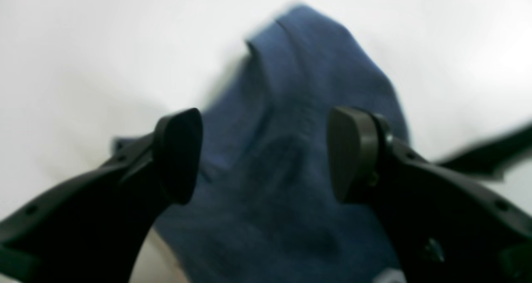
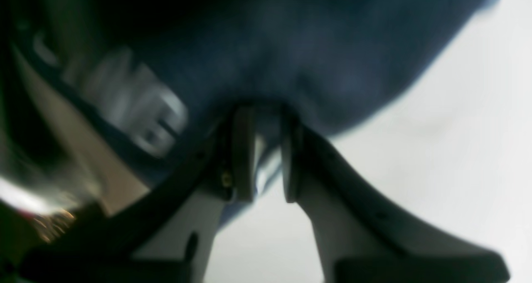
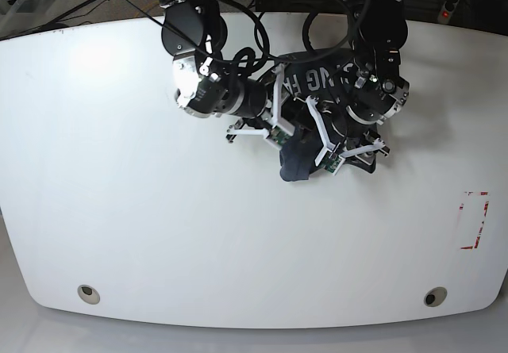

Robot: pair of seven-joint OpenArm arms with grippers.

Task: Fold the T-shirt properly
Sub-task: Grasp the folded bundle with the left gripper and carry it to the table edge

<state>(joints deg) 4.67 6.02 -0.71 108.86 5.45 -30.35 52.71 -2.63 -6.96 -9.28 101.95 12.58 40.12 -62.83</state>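
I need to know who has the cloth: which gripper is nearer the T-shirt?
Right. The right gripper is shut on the T-shirt; the left gripper hangs open over it.

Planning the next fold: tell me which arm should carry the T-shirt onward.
Right, probably. The right gripper is shut on the T-shirt, with cloth pinched between its fingers. The left gripper stands open above the fabric, holding nothing.
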